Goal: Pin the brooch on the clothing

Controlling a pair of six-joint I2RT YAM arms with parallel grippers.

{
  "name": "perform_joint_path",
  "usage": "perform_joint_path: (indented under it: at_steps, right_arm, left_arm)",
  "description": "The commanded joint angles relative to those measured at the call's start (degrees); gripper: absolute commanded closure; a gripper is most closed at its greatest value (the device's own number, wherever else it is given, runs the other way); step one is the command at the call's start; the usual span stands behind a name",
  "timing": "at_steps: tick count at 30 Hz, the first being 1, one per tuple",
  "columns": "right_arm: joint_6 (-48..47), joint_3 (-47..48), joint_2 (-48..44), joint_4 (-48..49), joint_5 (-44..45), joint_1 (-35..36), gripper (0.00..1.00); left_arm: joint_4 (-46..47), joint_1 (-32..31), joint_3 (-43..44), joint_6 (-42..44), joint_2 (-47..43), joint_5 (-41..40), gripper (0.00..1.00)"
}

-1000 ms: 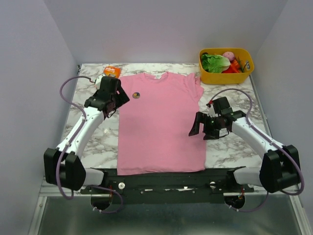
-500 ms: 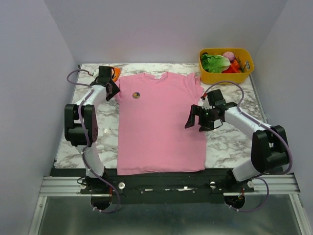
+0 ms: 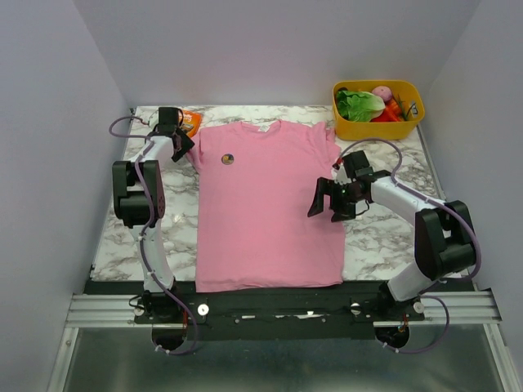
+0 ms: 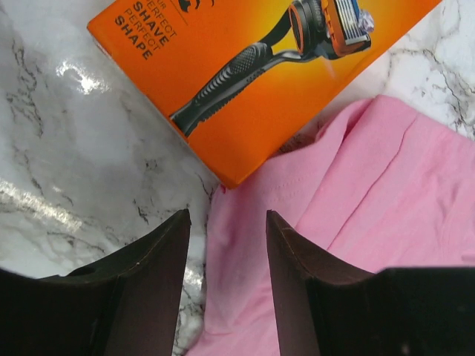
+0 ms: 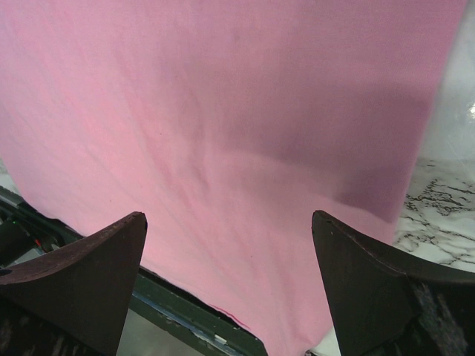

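The clothing, a pink T-shirt, lies flat on the marble table. The brooch, a tiny dark round disc, rests on its upper left chest. My left gripper is at the shirt's left sleeve, away from the brooch. In the left wrist view this gripper stands partly open, straddling the sleeve edge without pinching it. My right gripper hovers over the shirt's right side. It is wide open with pink fabric and some marble below it.
An orange razor package lies just beyond the left sleeve, close to my left fingers. A yellow bin of toy vegetables stands at the back right corner. The table's near edge and a dark rail lie below the shirt hem.
My left gripper has moved back and left to the sleeve by the orange package, and its jaws have narrowed. My right gripper has shifted slightly left over the shirt.
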Motion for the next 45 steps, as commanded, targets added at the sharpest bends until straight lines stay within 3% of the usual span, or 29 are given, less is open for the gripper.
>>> perform_joint_path:
  at_steps: [1,13,17,20,33,36,41,45]
  right_arm:
    - [-0.88,1.4,1.59,1.12,-0.97,0.41,0.0]
    - [-1.32,2.37,3.7,1.21,-0.7,0.41,0.0]
    - [-1.23,2.63,4.05,1.21,-0.62,0.41,0.0]
    - [-1.41,2.8,3.79,1.04,-0.62,0.41,0.0]
    - [-1.58,3.33,3.26,0.68,0.09,0.41,0.0]
    - [-1.59,3.16,3.17,0.77,0.44,0.32,0.0]
    - [-1.5,3.77,2.82,0.77,1.14,0.32,0.0]
    - [-1.32,5.44,2.64,0.51,1.84,0.41,0.0]
  left_arm:
    - [-1.29,0.46,4.65,-0.03,5.02,0.92,0.47]
    - [-1.38,0.46,5.62,1.46,8.37,0.75,0.61]
    - [-2.87,0.46,7.11,2.43,9.52,-0.4,0.9]
    - [-3.84,0.99,7.56,2.44,9.35,-1.1,1.0]
    - [-2.78,5.38,-0.26,1.12,3.02,-0.22,1.0]
    - [-2.7,5.64,-1.23,1.46,2.23,-0.13,0.94]
    - [-3.05,6.17,-2.46,1.29,1.7,-0.13,0.94]
    - [-2.88,6.7,-4.65,0.5,0.56,-0.49,1.0]
